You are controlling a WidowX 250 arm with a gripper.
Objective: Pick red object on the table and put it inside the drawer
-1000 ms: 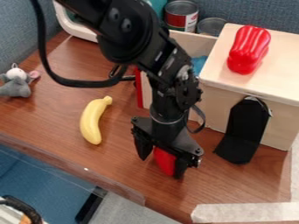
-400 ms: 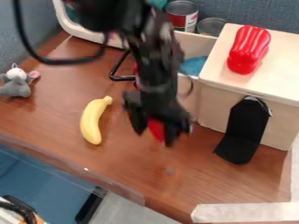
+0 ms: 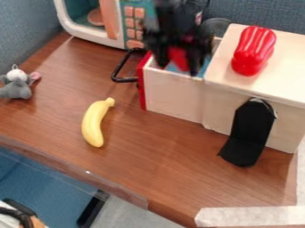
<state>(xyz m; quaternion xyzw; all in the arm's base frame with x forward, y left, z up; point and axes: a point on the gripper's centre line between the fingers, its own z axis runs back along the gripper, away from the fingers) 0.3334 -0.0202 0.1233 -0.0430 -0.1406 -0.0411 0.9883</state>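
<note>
So my black two-finger gripper (image 3: 179, 62) is clamped on the small red object (image 3: 178, 57), and I've got both up over the open pale wooden drawer (image 3: 174, 91) with the red front (image 3: 142, 82). The shiny red toy pepper (image 3: 253, 50) sits on the cabinet top (image 3: 289, 64), just beside the drawer.

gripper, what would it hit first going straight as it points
Pointing down with the red object, the gripper would likely meet the blue item in the open drawer first; depth is unclear.
</note>
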